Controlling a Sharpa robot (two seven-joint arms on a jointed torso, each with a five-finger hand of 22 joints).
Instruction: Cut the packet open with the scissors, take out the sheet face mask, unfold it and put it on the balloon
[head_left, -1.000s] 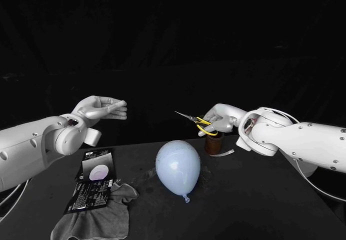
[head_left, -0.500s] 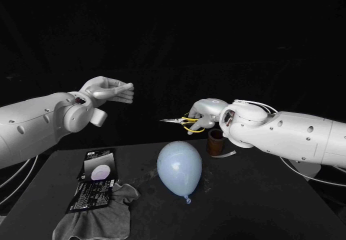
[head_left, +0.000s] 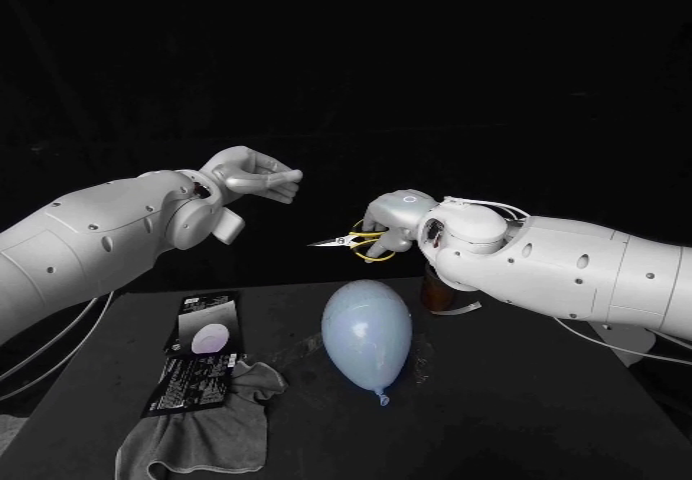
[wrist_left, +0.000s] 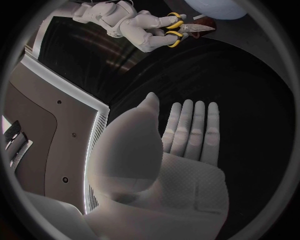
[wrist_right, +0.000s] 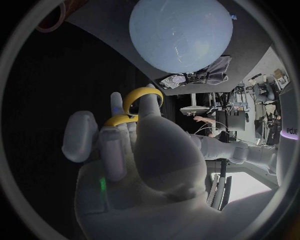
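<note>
Resting on the black table (head_left: 505, 400) are balloon (head_left: 365, 330), packet (head_left: 202, 350) and cloth (head_left: 202, 440); right hand (head_left: 392, 215) grips scissors (head_left: 351, 240), left hand (head_left: 253, 176) outstretched, empty.

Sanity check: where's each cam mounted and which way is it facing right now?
Head view: on the head, looking down at the table; both arms enter, left hand empty, right hand holding scissors.
Left wrist view: behind the left hand's palm, facing the right hand.
Right wrist view: behind the right hand, facing the balloon.
Shared: scissors in all three.

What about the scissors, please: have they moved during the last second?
Yes: the scissors have swung leftward past the balloon, toward the left hand.
</note>
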